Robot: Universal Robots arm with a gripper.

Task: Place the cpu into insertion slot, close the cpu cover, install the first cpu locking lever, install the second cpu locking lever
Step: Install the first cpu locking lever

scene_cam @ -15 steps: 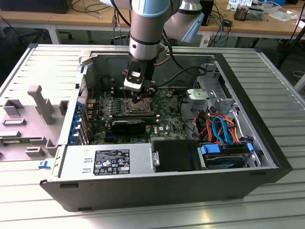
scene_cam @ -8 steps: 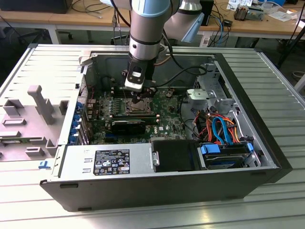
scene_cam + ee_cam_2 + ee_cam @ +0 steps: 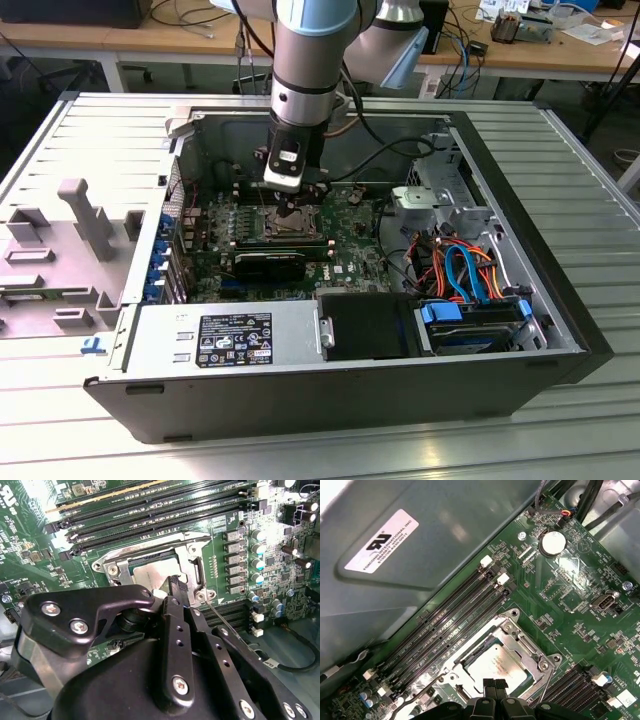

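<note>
Cpu (image 3: 497, 669) lies flat in insertion slot (image 3: 275, 226), with cpu cover (image 3: 532, 650) down around its edges. Hand (image 3: 495, 684) sits at the cpu's edge, fingers drawn together and gripping nothing. Memory slots (image 3: 455, 625) crowd one socket side, case wall (image 3: 420, 580) beyond them. Locking lever (image 3: 227, 622) juts free.

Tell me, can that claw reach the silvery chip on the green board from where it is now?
Probably yes. The claw hangs just over the cpu, and the cpu cover around it leaves the chip's top bare through its window. Nothing seems to lie between.
</note>
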